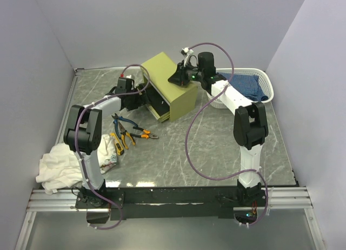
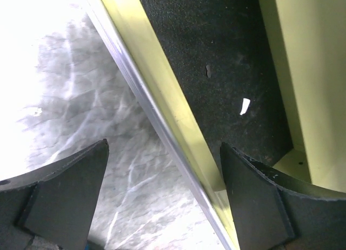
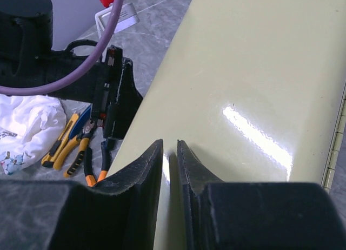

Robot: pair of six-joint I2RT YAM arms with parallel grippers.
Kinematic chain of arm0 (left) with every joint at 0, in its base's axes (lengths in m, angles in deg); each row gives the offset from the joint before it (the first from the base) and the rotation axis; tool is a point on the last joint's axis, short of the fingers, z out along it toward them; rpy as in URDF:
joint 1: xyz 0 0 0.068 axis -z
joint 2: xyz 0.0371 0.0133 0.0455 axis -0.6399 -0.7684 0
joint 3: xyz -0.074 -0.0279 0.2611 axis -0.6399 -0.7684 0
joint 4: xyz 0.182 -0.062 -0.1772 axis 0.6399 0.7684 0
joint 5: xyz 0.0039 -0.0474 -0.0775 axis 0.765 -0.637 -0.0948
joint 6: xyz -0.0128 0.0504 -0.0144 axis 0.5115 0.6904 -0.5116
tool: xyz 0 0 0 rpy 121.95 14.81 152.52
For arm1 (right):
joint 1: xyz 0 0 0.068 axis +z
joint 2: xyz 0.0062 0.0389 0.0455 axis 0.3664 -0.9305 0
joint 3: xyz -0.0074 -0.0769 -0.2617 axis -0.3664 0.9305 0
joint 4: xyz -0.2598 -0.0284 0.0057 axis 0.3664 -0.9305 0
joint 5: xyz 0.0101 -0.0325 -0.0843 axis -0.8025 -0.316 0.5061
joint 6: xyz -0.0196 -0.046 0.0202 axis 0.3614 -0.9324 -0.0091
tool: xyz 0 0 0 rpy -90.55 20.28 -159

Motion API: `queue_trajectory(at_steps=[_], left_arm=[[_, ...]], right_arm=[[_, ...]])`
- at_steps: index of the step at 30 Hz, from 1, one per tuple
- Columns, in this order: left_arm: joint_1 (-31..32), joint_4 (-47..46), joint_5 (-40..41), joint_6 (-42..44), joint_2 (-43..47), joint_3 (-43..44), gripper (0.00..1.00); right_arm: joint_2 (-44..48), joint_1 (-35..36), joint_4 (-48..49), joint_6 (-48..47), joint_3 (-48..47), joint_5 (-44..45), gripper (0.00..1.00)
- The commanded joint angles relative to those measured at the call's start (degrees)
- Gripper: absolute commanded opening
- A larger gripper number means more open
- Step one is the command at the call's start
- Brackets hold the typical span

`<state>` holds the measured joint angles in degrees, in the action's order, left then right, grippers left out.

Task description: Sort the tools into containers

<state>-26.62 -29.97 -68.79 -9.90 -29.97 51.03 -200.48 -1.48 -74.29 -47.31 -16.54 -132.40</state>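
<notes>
now, left gripper [image 2: 162, 174]: jaws spread, straddling front edge of cabinet [image 1: 161, 68] drawer [image 2: 216, 60]
right gripper [image 3: 170, 152]: jaws nearly pressed together, on cabinet top
pliers [image 1: 139, 133]: before cabinet's drawers

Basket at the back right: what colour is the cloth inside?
Blue cloth in a white basket; top view.

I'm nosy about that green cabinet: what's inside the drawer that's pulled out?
In the left wrist view the drawer shows a dark liner and one small white scrap, no tool. One finger of the left gripper covers its near corner, and the rest lies outside the view.
</notes>
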Motion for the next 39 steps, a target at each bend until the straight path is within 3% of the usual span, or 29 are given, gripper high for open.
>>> queue_trajectory(at_steps=[1, 10, 16, 21, 27, 39], left_arm=[[-0.95, 5.74, 5.05, 4.01, 2.49, -2.71, 0.89], [-1.83, 4.76, 0.14, 14.88, 10.13, -0.87, 0.99], [-5.77, 13.29, 3.03, 17.20, 17.43, -2.36, 0.96], [-10.17, 18.65, 11.89, 17.28, 21.03, -10.09, 0.99], [-11.59, 20.86, 11.13, 24.83, 21.31, -15.46, 0.74], [-12.64, 18.22, 9.54, 23.70, 16.74, -15.55, 0.63]], right_arm=[[-2.13, -0.23, -7.74, -1.00, 0.85, 4.16, 0.25], [-0.99, -0.32, -8.18, -1.71, 2.34, 4.16, 0.25], [-1.43, -0.85, -8.53, -1.27, 1.55, 3.54, 0.25], [-1.60, -1.46, -8.18, -0.83, 0.94, 3.36, 0.26], [-1.16, -1.55, -7.57, -0.56, 1.90, 3.02, 0.26], [-0.99, -1.55, -7.30, -0.65, 2.52, 3.80, 0.26]])
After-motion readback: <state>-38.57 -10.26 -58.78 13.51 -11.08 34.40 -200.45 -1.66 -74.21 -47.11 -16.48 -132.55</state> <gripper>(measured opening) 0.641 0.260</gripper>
